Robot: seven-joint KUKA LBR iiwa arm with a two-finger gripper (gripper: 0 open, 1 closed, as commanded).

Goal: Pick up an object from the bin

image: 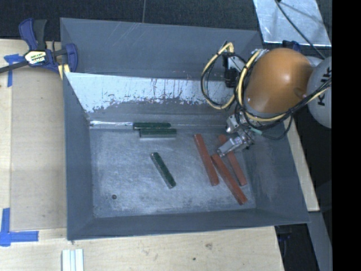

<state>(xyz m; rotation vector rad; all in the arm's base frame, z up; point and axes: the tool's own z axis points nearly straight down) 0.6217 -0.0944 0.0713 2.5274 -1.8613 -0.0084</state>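
My gripper (230, 146) hangs low at the right side of the bin, its metal fingers just above a cluster of three reddish-brown sticks. The left stick (206, 158) runs from the upper left down to the right. A longer one (229, 179) lies beside it, reaching furthest toward the front wall. The third stick (238, 170) lies on the right, partly under the fingers. Whether anything sits between the fingers is hidden by the angle.
A dark green stick (163, 169) lies in the middle of the bin floor. Two more dark green sticks (154, 129) lie along the back wall. The bin's right wall rises close to the gripper.
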